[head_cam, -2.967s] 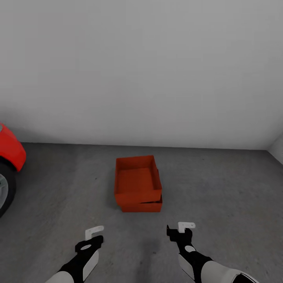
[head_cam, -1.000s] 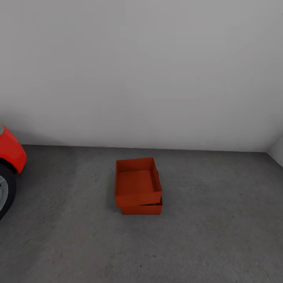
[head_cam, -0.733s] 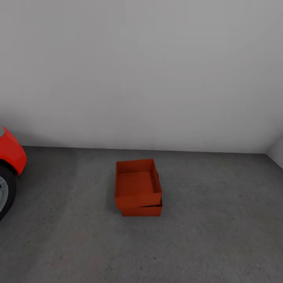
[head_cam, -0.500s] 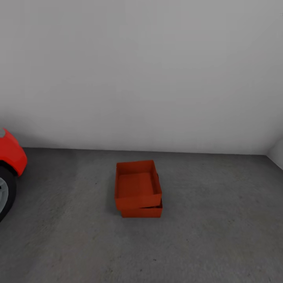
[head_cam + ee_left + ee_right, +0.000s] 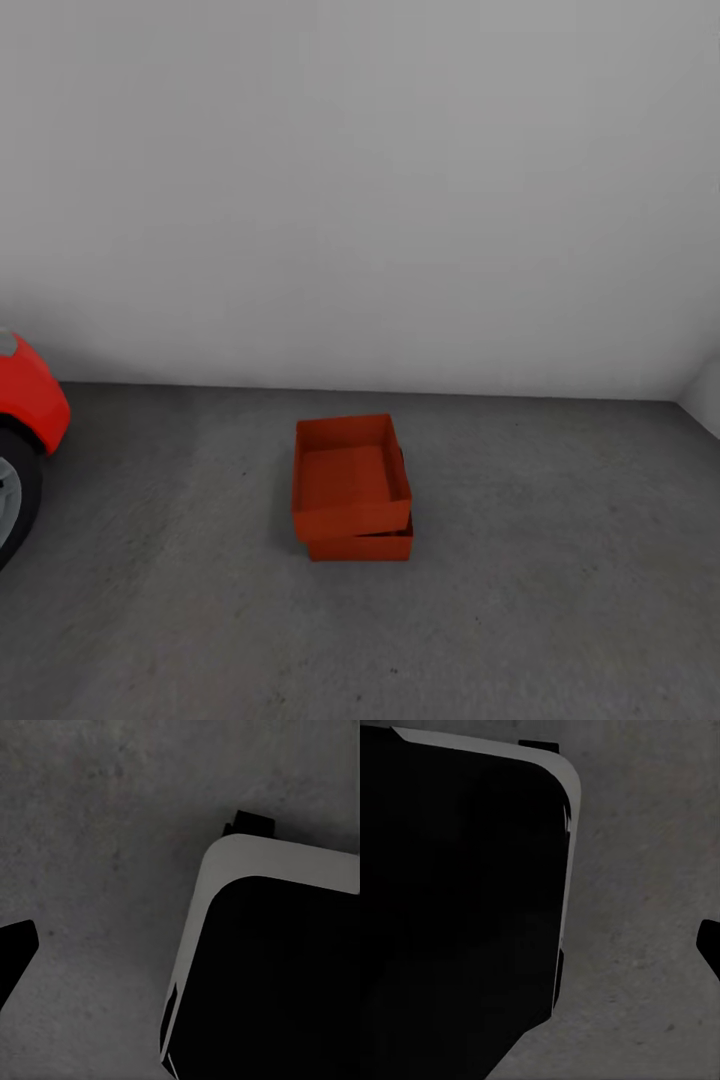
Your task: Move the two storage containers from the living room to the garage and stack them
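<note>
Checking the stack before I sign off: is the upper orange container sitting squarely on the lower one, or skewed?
Skewed. The upper container is twisted slightly, so the lower container peeks out at its front and right.

The right wrist view looks down on the floor (image 5: 645, 907), a dark grey, matte, speckled surface like concrete. A large black body with a pale grey rounded edge (image 5: 457, 892) covers much of the frame; it looks like part of the robot itself, though which part cannot be told. A small dark block (image 5: 540, 746) juts out past its pale edge at one corner. A black tip (image 5: 709, 945) pokes in from the frame's border opposite the black body, over the floor; it may belong to the end effector, but whether the fingers are apart or together cannot be told.
</note>
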You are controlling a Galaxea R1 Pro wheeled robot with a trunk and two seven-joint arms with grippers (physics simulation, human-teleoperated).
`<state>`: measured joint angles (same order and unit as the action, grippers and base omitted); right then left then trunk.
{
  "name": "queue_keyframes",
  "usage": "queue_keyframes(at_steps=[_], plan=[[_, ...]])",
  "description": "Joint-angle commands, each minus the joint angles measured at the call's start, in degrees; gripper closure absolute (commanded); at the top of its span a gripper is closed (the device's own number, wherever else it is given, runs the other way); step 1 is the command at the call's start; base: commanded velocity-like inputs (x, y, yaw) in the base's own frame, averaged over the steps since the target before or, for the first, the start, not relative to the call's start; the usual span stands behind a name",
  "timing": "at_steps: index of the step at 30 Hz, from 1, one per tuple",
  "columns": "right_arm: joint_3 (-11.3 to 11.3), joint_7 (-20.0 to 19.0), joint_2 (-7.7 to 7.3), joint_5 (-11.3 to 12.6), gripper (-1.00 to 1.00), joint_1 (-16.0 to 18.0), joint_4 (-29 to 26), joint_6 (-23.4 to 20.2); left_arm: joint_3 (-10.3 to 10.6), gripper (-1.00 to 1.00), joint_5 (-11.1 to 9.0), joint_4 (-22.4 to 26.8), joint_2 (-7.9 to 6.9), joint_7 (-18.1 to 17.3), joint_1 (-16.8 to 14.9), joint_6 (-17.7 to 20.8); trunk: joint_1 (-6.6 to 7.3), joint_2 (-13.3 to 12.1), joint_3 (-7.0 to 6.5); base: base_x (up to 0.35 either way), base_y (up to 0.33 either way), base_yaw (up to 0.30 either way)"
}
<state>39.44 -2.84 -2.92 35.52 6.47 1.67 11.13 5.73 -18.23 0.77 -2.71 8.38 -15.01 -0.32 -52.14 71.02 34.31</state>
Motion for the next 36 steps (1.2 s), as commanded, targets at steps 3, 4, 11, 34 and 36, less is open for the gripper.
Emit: queue_keyframes(at_steps=[3, 4, 11, 34, 36], plan=[[0.41, -0.26, 0.07, 0.58, -1.0, 0.04, 0.18, 0.27, 0.49, -1.0, -0.56, 0.02, 0.08, 0.14, -0.02, -0.03, 0.0, 0.02, -0.23, 0.0, 0.0, 0.0], [0.4, -0.25, 0.09, 0.62, -1.0, 0.04, 0.18, 0.24, 0.46, -1.0, -0.57, 0.02, 0.11, 0.14, -0.02, -0.03, 0.0, 0.02, -0.33, 0.0, 0.0, 0.0], [0.14, -0.2, 0.1, 1.13, -1.0, 0.04, 0.18, 0.07, 0.35, -1.0, -0.58, 0.02, 0.16, 0.14, -0.02, -0.03, 0.0, 0.02, -0.97, 0.0, 0.0, 0.0], [0.03, -0.3, 0.11, 1.3, -1.0, -0.05, 0.18, 1.45, 0.42, -1.0, -0.67, 0.02, 0.16, 0.14, -0.02, -0.03, 0.0, 0.02, -3.09, 0.0, 0.0, 0.0], [0.03, -0.24, 0.11, 1.31, -1.0, -0.06, 0.18, 1.52, 0.42, -1.0, -0.67, 0.02, 0.16, 0.16, -0.02, -0.03, 0.0, 0.02, -3.27, 0.0, 0.0, -0.034]])
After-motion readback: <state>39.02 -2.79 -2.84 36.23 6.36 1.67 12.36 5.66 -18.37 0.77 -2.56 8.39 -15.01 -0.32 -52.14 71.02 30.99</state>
